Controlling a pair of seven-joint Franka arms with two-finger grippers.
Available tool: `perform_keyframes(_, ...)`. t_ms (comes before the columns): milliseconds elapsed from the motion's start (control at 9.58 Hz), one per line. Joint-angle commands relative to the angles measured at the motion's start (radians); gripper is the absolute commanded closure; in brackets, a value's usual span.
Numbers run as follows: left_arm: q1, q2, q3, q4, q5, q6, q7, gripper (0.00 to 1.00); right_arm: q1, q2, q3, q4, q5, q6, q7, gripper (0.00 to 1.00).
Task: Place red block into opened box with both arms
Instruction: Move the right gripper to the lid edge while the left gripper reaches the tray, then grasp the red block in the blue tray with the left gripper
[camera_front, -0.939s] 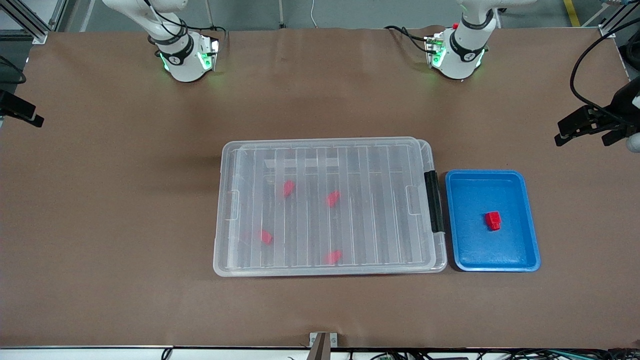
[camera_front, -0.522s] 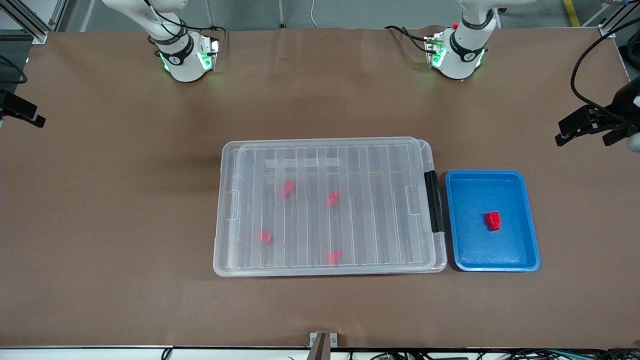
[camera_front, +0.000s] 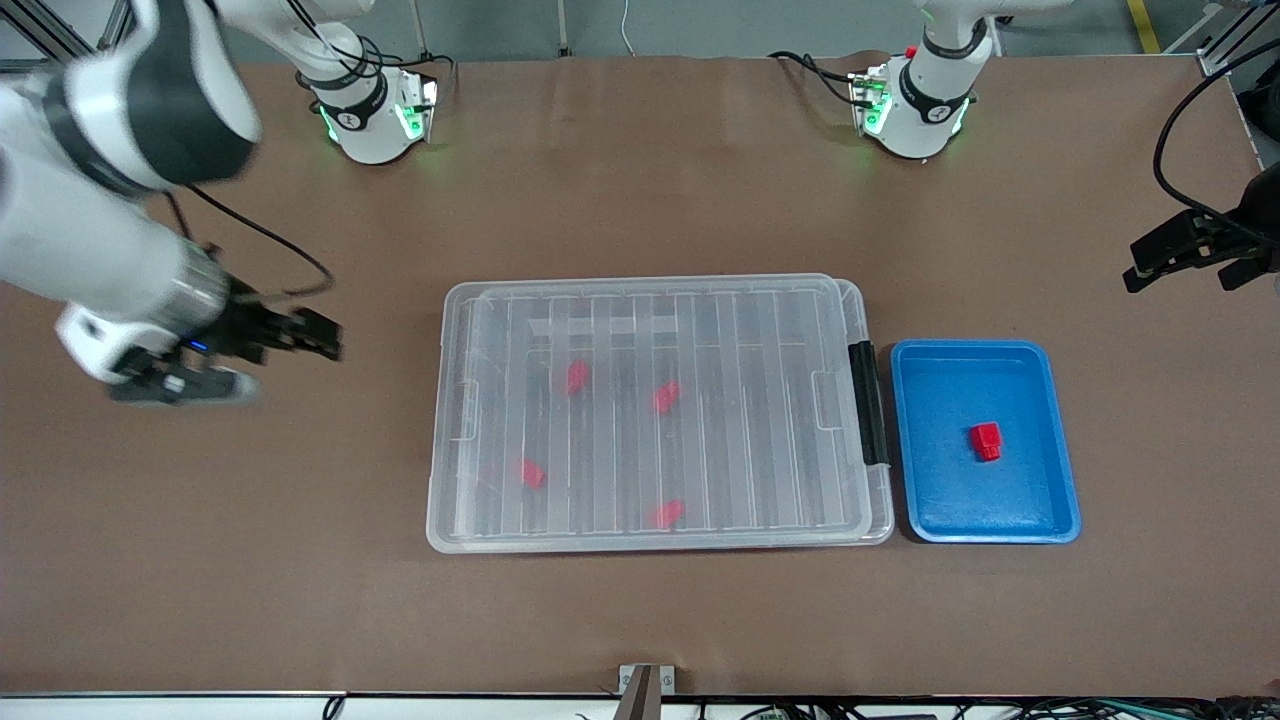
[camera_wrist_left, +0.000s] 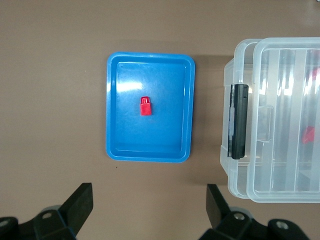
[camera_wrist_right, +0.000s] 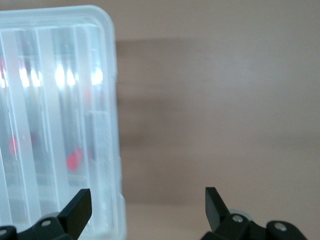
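One red block (camera_front: 986, 440) (camera_wrist_left: 145, 106) lies in a blue tray (camera_front: 1060, 500) (camera_wrist_left: 112, 150). The clear box (camera_front: 760, 330) (camera_wrist_left: 280, 165) (camera_wrist_right: 55, 75) sits mid-table with its ribbed lid on, slightly askew. Several red blocks (camera_front: 577, 376) (camera_wrist_right: 74, 160) show through the lid. Its black latch (camera_front: 867, 400) (camera_wrist_left: 238, 120) faces the tray. My right gripper (camera_front: 325, 340) (camera_wrist_right: 146, 196) is open and empty, over the table by the box's short side at the right arm's end. My left gripper (camera_front: 1185, 275) (camera_wrist_left: 147, 195) is open and empty, over bare table at the left arm's end.
The blue tray lies beside the box toward the left arm's end of the table. Both arm bases (camera_front: 370, 120) (camera_front: 915, 110) stand along the table's edge farthest from the front camera. Brown table surface (camera_front: 640, 620) surrounds the box and tray.
The right arm has swung in from the table's end toward the box. The left gripper has drifted slightly outward. Box, tray and blocks have not moved.
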Motion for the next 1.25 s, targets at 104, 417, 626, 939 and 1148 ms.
perform_keyframes(104, 0.001, 0.052, 0.008, -0.052, 0.018, 0.062, 0.011, 0.00, 0.078, 0.164, 0.010, 0.039, -0.065, 0.134, 0.082, 0.00)
perform_keyframes(417, 0.010, 0.148, 0.031, -0.141, 0.029, 0.197, 0.026, 0.01, 0.078, 0.218, 0.010, 0.039, -0.134, 0.186, 0.082, 0.00)
perform_keyframes(626, 0.011, 0.242, 0.032, -0.224, 0.027, 0.351, 0.026, 0.00, 0.077, 0.235, 0.010, 0.039, -0.168, 0.200, 0.075, 0.00)
perform_keyframes(939, 0.031, 0.323, 0.058, -0.393, 0.013, 0.650, 0.001, 0.00, 0.069, 0.261, 0.010, 0.039, -0.192, 0.218, 0.068, 0.00)
perform_keyframes(1148, 0.027, 0.447, 0.060, -0.396, -0.032, 0.791, -0.009, 0.00, 0.072, 0.267, 0.010, 0.039, -0.191, 0.218, 0.046, 0.00)
